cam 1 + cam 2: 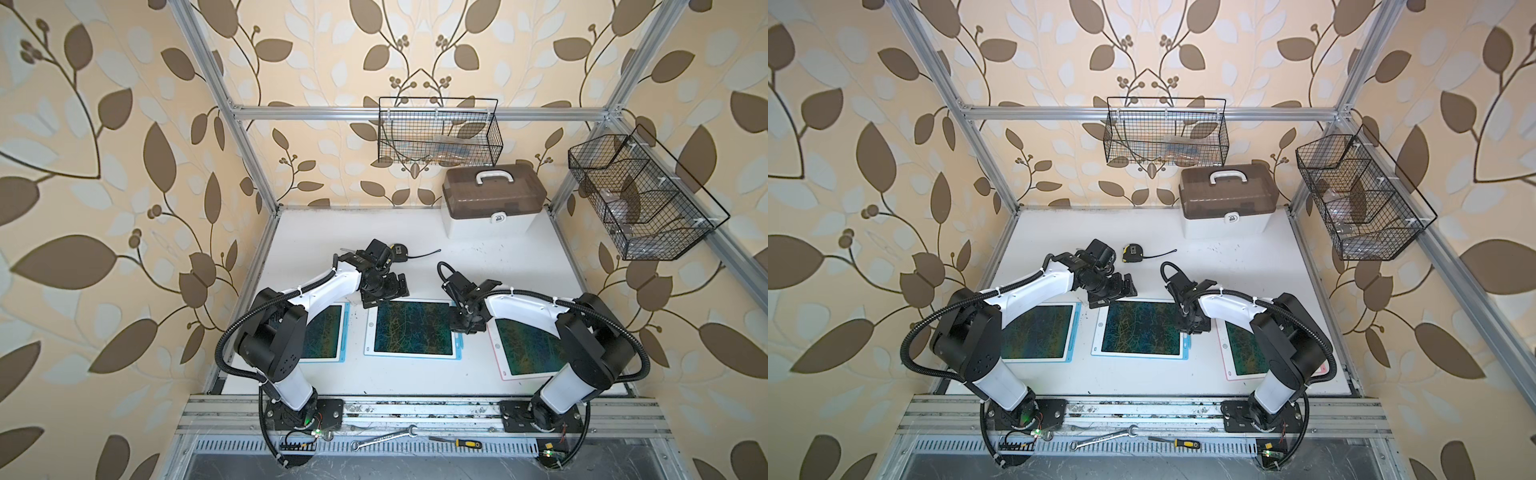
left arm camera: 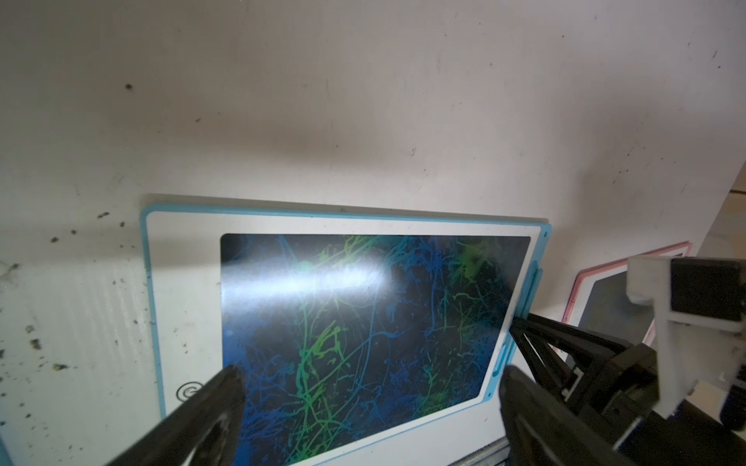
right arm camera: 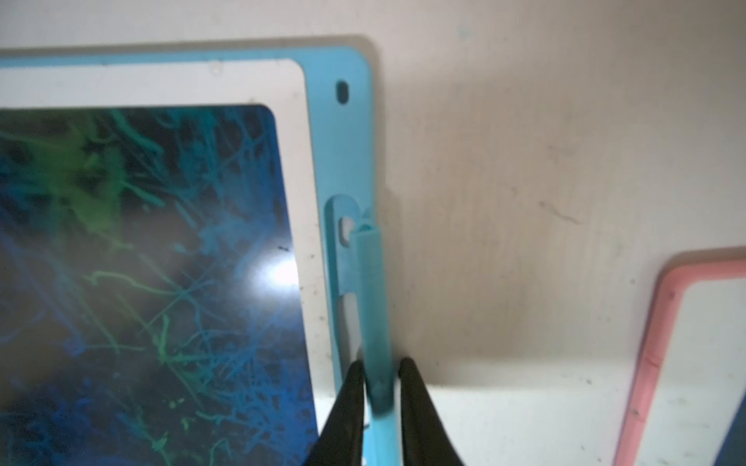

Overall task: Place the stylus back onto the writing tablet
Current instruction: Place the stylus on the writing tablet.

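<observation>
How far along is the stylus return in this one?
Done: the stylus is off the table and at the side edge of the blue tablet. In hand: the right gripper pinches it, and it lies partly over the slot, not seated. Remaining: press it in and let go. The left gripper hovers open over the tablet, holding nothing.

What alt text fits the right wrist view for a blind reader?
Black fingers of the right gripper flank a blue stylus lying along the pen slot on the edge of the blue-framed writing tablet, whose dark screen shows green and blue scribbles. A pink-framed tablet lies apart on the white table.
</observation>
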{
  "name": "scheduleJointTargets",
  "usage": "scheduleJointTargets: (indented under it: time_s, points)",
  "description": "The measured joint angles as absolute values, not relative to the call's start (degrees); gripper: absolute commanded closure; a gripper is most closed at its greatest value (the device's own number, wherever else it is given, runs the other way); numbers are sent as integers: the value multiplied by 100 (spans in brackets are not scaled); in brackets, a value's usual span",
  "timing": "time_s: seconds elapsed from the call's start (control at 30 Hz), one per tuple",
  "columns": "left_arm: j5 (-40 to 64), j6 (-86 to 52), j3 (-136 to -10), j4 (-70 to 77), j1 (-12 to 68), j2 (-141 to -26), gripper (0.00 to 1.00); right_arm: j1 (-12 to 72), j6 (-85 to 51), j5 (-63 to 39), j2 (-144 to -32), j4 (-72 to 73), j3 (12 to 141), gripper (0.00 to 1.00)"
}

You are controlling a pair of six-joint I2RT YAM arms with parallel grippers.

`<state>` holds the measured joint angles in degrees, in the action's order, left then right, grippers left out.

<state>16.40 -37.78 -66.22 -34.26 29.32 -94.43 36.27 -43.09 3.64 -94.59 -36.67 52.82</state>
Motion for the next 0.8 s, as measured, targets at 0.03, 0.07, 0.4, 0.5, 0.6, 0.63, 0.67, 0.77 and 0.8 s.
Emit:
scheduleJointTargets:
  time_s: [0.03, 0.07, 0.4, 0.5, 0.6, 0.63, 0.67, 0.77, 0.8]
  points:
    - [1640, -3780, -6622, -3426, 2930, -9443, 1, 3634, -4309, 366, -9459, -3664, 5282, 80]
    - [1640, -3780, -6622, -3424, 2932, -9443, 1, 3636, -4309, 366, -9459, -3662, 5282, 80]
    - [1643, -3780, -6622, -3424, 2930, -9443, 1, 3664, -4311, 370, -9459, -3660, 5284, 81]
    - [1643, -3780, -6622, -3422, 2932, -9443, 1, 3699, -4311, 377, -9459, -3667, 5284, 83]
    - [1643, -3780, -6611, -3417, 2932, -9443, 1, 3710, -4320, 408, -9459, -3673, 5284, 86]
    - [1643, -3780, -6598, -3409, 2932, -9443, 1, 3712, -4327, 410, -9459, -3675, 5284, 87]
    - [1640, -3780, -6582, -3402, 2930, -9443, 1, 3712, -4331, 410, -9459, -3675, 5284, 87]
    - [1640, -3780, -6534, -3402, 2932, -9443, 1, 3715, -4333, 410, -9459, -3675, 5284, 89]
    - [1643, -3780, -6525, -3402, 2932, -9443, 1, 3717, -4333, 412, -9456, -3675, 5284, 89]
